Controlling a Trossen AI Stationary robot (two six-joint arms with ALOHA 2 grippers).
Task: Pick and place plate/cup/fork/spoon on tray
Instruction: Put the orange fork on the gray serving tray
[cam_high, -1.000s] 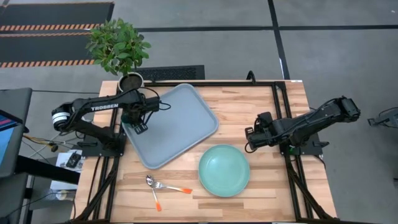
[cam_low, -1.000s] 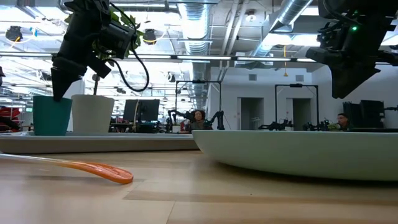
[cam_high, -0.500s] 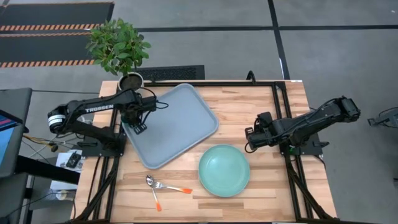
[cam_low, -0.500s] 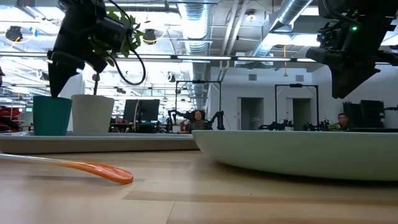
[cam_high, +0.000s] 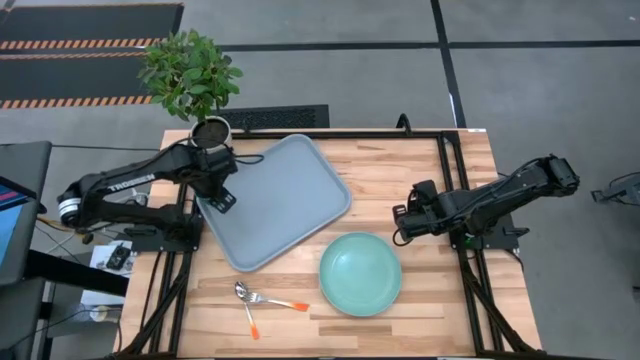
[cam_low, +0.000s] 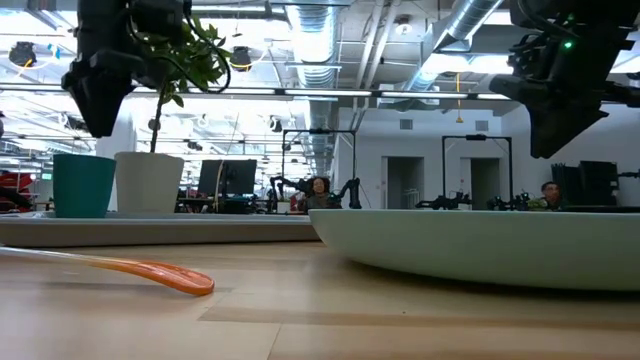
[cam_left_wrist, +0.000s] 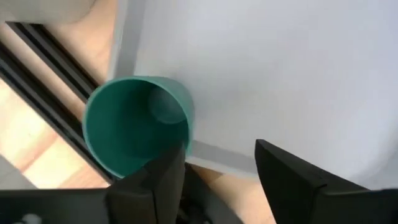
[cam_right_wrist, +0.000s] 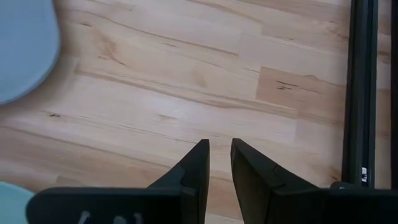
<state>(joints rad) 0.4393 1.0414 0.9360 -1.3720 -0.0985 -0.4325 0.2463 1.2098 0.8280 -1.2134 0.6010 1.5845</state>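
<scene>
Lifting clear is your job now: cup (cam_left_wrist: 137, 124) stands upright at the tray (cam_high: 290, 195) edge, released. Left gripper (cam_high: 222, 200) fingers are spread, empty, just above it, so go straight up, no sideways drag. Right gripper (cam_right_wrist: 216, 158) fingers nearly closed, empty, over bare worktop (cam_high: 400, 170). Plate (cam_high: 360, 273) plus spoon (cam_high: 262, 298) & fork (cam_high: 250, 322) wait off-tray. Plant pot (cam_low: 149, 182) crowds the cup.

Teal cup (cam_left_wrist: 137, 124), grey-blue tray (cam_high: 275, 200), mint plate (cam_high: 360, 273).
</scene>
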